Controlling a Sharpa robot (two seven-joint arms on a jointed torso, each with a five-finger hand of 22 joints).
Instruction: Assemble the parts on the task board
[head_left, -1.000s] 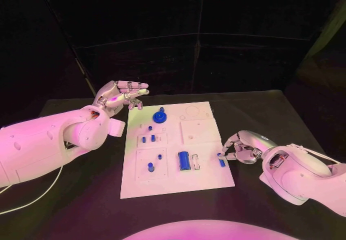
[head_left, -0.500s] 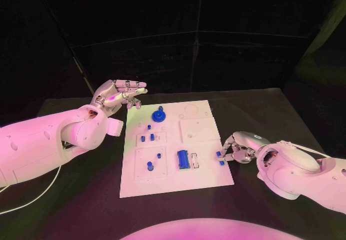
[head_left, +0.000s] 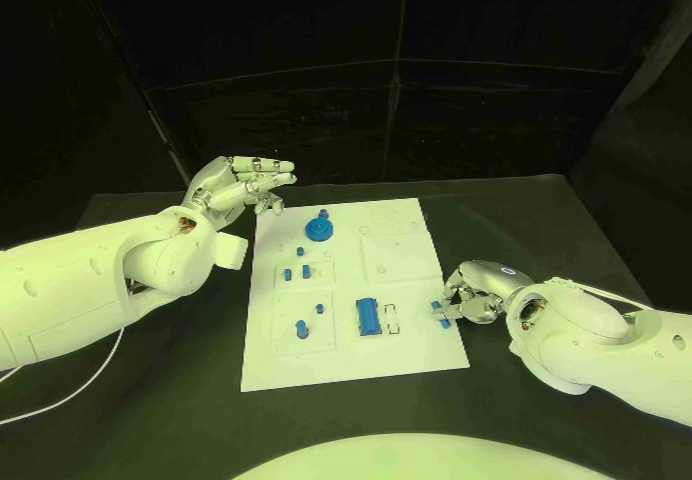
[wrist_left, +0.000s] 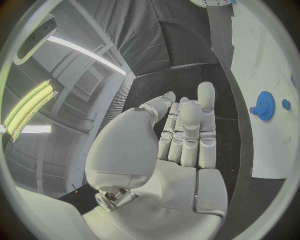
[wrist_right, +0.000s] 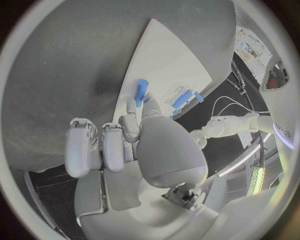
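Observation:
The white task board (head_left: 408, 262) lies in the middle of the black table. On it are a blue gear (head_left: 319, 231), small blue pegs (head_left: 296, 272), a blue block (head_left: 368, 318) and another small peg (head_left: 302, 330). My right hand (head_left: 472, 298) hovers at the board's right edge and pinches a small blue part (head_left: 438, 312) between thumb and a finger. The right wrist view shows this part (wrist_right: 141, 92) sticking out past the fingertips (wrist_right: 131, 107) over the board (wrist_right: 172, 65). My left hand (head_left: 238, 185) hovers beyond the board's far left corner, fingers extended, holding nothing. In the left wrist view, the gear is to the right of that hand (wrist_left: 181, 145).
Black table (head_left: 173, 400) surrounds the board on all sides. A white cable (head_left: 65, 395) runs over the table near my left arm. Dark curtains close off the back.
My right hand with the blue part has shifted slightly farther along the board's right edge and its wrist has turned a little. The left hand has hardly moved.

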